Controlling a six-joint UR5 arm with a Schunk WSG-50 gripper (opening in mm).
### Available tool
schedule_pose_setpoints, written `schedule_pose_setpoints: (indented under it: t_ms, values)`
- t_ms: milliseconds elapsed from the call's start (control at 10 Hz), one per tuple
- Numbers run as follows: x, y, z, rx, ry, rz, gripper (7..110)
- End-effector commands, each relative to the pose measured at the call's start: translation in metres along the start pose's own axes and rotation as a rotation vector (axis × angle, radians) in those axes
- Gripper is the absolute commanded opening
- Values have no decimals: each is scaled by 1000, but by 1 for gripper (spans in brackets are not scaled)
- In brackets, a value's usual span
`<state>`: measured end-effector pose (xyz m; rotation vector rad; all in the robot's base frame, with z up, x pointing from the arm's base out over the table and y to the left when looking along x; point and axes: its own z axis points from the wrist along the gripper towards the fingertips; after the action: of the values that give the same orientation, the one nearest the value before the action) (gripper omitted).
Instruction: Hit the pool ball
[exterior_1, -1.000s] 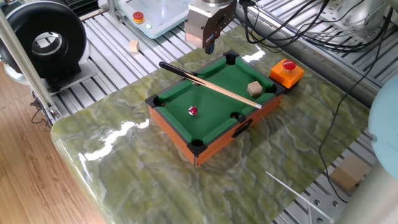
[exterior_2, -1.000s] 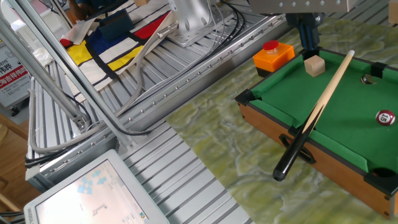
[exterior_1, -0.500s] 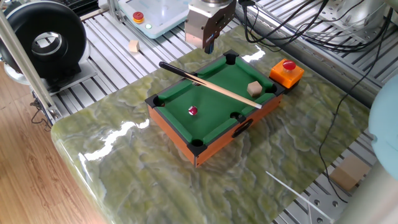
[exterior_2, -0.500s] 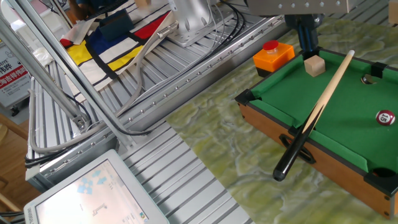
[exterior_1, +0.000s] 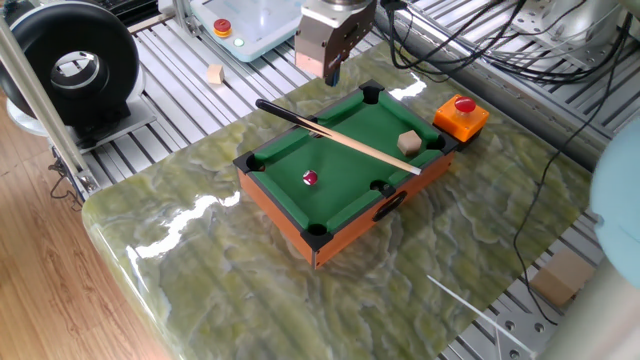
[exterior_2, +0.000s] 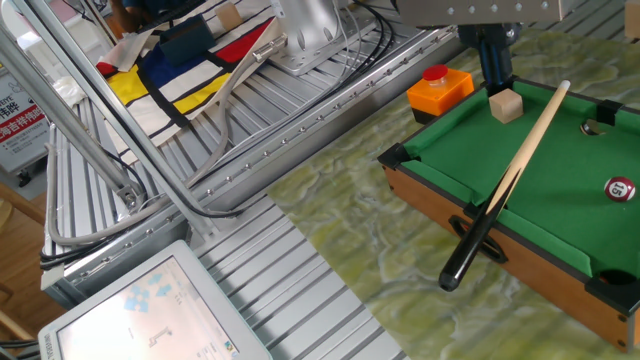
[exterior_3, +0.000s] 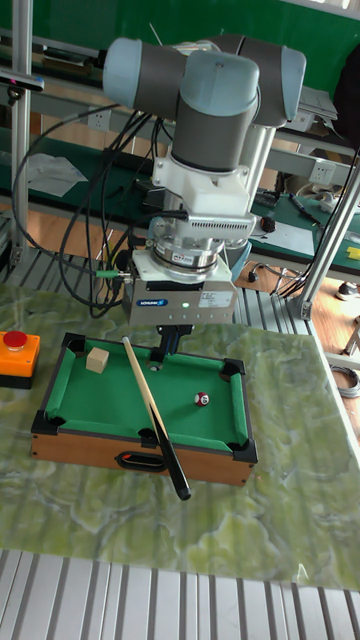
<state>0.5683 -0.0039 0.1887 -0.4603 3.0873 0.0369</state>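
The narrow, empty pincer (exterior_1: 334, 72) is seen to have hardly moved, so the tiny dark-red pool ball (exterior_1: 310, 178) on the green felt is not yet hit.

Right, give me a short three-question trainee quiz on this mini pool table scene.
1. True or false: the cue stick is held in the gripper.
2. What rests on the felt near the orange button box? A) tan cube B) pool ball C) nothing
3. Fill in: the cue's dark butt sticks out over the table's ____.

Key: 1 false, it lies across the pool table. 2 A. 3 rail.
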Motion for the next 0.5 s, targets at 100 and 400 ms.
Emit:
schedule_pose_setpoints:
  t_ms: [100,400]
  values:
    - [-64,-1,33,3,7,-31,7]
    - [-63,-22,85,45,41,-62,7]
